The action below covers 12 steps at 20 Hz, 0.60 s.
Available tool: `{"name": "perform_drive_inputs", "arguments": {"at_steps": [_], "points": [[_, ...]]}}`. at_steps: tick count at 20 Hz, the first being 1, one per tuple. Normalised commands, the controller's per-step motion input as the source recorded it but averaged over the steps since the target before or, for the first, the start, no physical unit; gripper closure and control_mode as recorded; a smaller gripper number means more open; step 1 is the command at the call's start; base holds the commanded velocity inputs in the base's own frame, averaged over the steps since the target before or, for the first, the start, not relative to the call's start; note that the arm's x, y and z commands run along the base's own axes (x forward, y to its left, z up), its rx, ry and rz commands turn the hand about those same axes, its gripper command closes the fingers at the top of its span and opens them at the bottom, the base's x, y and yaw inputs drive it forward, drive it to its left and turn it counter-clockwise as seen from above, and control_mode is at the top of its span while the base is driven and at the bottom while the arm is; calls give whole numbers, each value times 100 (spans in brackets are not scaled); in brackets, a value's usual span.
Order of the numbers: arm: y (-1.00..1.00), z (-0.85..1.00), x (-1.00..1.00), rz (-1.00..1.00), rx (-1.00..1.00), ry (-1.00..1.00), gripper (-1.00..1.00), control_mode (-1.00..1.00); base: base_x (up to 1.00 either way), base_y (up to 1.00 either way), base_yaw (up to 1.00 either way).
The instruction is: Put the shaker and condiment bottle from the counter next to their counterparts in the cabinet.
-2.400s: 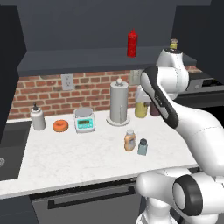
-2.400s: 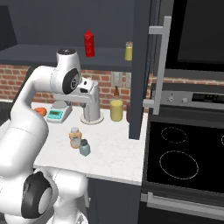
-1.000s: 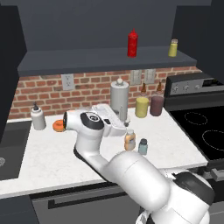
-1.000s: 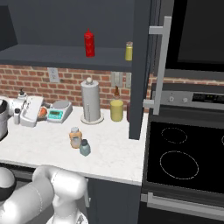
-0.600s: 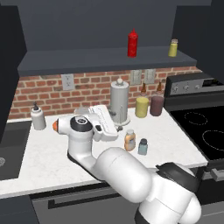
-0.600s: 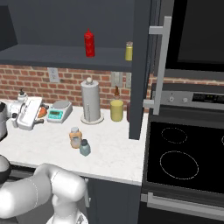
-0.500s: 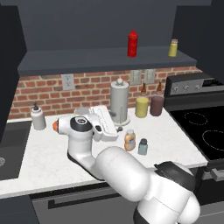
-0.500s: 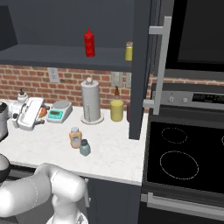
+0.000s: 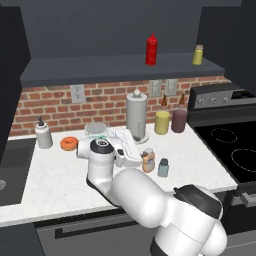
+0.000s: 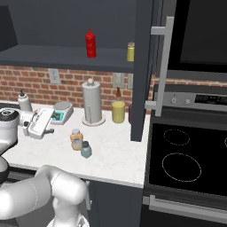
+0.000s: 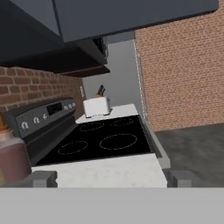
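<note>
The slim orange condiment bottle [image 9: 148,160] [image 10: 76,138] and the squat blue-grey shaker [image 9: 163,167] [image 10: 86,149] stand side by side on the white counter [image 9: 50,185]. My gripper [image 9: 136,159] [image 10: 48,128] hangs low just left of the bottle, apart from it. In the hand view my gripper [image 11: 112,179] is open, fingertips [image 11: 43,178] wide apart with nothing between them. The red squeeze bottle [image 9: 151,49] [image 10: 90,43] and the yellow-green shaker [image 9: 198,54] [image 10: 131,51] stand on the cabinet shelf [image 9: 100,67] above.
Behind the bottle are a paper towel holder [image 9: 136,115], a yellow jar [image 9: 162,121] and a dark jar [image 9: 179,120]. A scale [image 9: 96,131], a donut [image 9: 68,143] and a soap bottle [image 9: 43,136] sit left. The stove [image 9: 235,150] is right; a cabinet door [image 10: 144,66] hangs open.
The arm has swung down from near the shelf and folded low over the counter, its hand now beside the orange bottle. The bottle and shaker have not moved. The gripper stays open.
</note>
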Motion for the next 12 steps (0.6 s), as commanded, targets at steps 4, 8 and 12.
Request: {"name": "perform_drive_inputs", "arguments": {"at_steps": [4, 8, 12], "points": [[-39, -28, 0, 4, 1, 5, -100, -100, 0, 0, 0], [-39, -23, 1, 8, 3, 3, -100, -100, 0, 0, 0], [-30, -18, 3, 11, 4, 1, -100, -100, 0, 0, 0]]}}
